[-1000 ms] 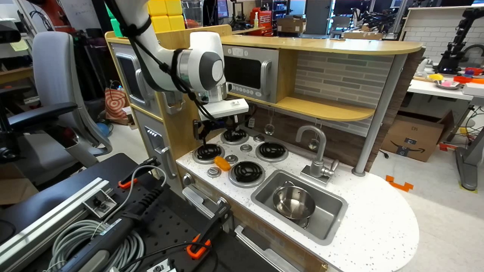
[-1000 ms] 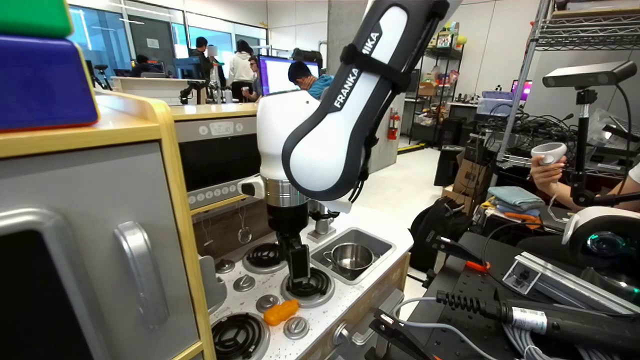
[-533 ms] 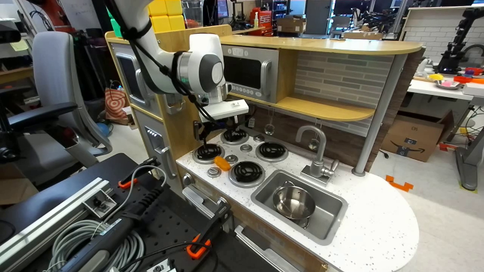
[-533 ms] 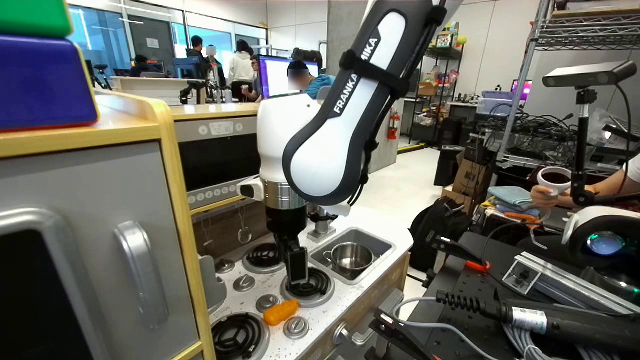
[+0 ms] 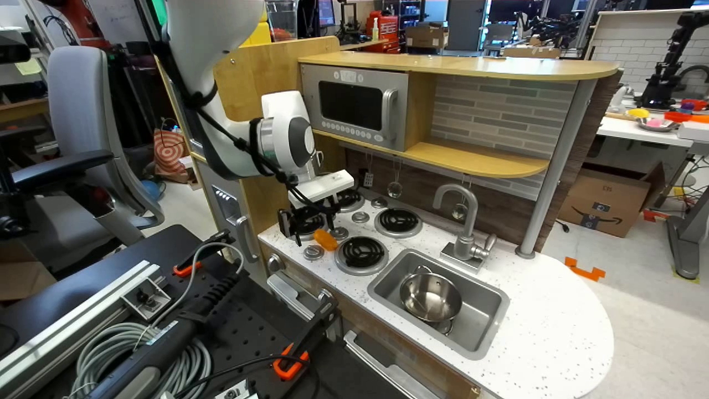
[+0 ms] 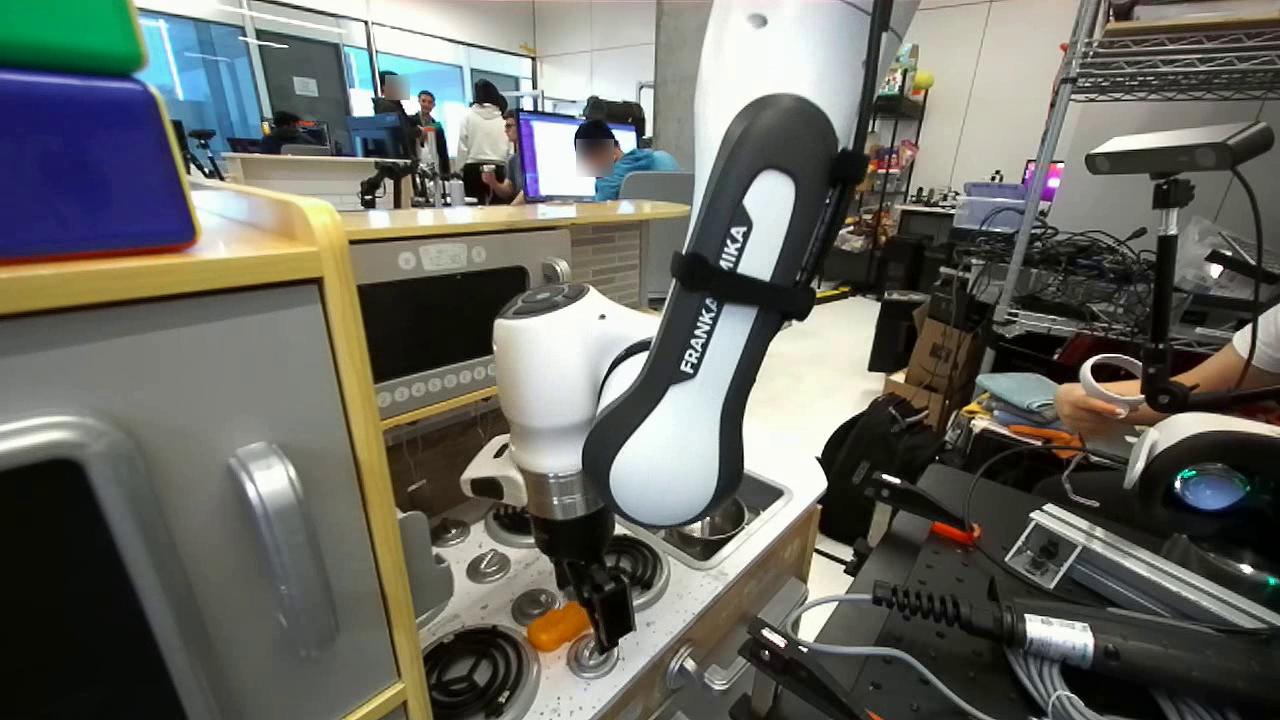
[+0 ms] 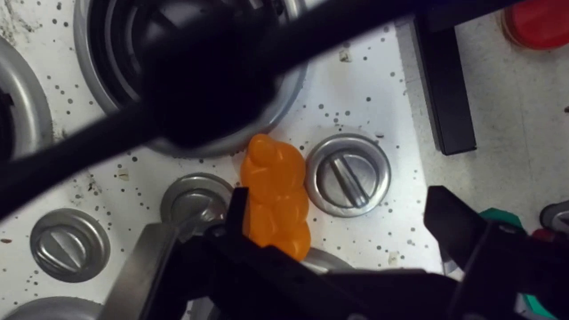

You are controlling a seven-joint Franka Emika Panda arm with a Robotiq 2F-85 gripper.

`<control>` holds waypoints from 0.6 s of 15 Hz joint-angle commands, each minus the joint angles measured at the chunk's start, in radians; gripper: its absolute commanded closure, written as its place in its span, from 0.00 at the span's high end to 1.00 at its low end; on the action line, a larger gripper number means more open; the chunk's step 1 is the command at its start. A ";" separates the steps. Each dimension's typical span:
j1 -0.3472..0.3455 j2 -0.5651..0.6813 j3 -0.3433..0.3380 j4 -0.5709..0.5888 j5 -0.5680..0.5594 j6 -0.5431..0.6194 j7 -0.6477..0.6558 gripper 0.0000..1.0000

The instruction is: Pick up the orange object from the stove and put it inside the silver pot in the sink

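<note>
Gripper (image 7: 340, 204) points downward over the stove top (image 5: 354, 228), its fingers (image 7: 238, 213) standing well apart. Orange object (image 7: 278, 191) lies on the stove top, between two burners (image 5: 363, 252) and between two control knobs (image 7: 348, 175). One finger overlaps the object's edge in the wrist view; contact cannot be determined. Silver pot (image 5: 424, 285) stands upright in the sink (image 5: 481, 317); the arm (image 6: 670, 440) partly covers it in an exterior view.

In an exterior view, the gripper (image 6: 608, 632) hangs near the orange object (image 6: 555, 629) on the counter (image 6: 665, 625), the arm (image 6: 705, 350) partly hiding the silver pot (image 6: 724, 521) in the sink (image 6: 772, 496).
</note>
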 commanded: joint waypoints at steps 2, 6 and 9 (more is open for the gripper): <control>0.072 0.063 -0.064 0.070 -0.094 0.070 0.038 1.00; 0.035 0.089 -0.044 0.119 -0.082 0.069 0.034 1.00; 0.008 0.116 -0.031 0.157 -0.065 0.044 0.024 1.00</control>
